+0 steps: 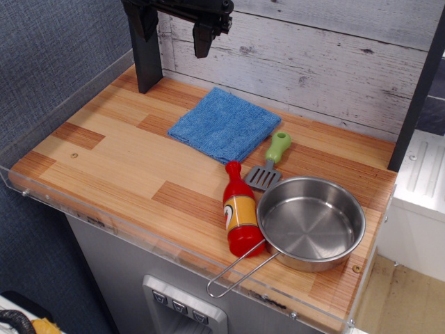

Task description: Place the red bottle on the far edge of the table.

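The red bottle lies on its side near the front of the wood-plank table. Its cap points toward the back and its yellow-orange label faces up. Its base rests against the pan's wire handle. My black gripper hangs high at the back left, above the table and well away from the bottle. Its jaws are spread apart and hold nothing. Its left finger blends into the dark post behind it.
A steel pan sits right of the bottle, its wire handle over the front edge. A green-handled spatula lies behind it. A blue cloth lies at the back centre. A dark post stands back left, another at right.
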Controlling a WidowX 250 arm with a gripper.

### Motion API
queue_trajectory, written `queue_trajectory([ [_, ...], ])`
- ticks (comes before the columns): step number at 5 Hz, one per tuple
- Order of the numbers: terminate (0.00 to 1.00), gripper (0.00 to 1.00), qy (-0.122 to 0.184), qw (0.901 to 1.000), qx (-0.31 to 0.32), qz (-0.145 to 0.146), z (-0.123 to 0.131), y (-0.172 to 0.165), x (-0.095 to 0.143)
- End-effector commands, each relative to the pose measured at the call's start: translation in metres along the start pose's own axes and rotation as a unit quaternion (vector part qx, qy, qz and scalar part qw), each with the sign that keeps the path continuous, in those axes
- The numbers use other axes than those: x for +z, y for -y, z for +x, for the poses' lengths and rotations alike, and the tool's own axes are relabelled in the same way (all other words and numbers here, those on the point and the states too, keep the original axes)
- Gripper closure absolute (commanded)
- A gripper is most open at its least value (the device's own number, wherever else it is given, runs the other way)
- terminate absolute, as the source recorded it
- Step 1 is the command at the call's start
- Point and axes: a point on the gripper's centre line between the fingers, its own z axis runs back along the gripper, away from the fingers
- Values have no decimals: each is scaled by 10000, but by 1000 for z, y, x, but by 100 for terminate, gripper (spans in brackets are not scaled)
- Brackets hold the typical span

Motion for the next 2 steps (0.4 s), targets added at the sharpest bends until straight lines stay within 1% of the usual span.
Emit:
queue_trajectory([
  [1,0,0,0,10000,0,0,0,0,0],
  [2,0,0,61,9998,-148,146,-6,0,4],
])
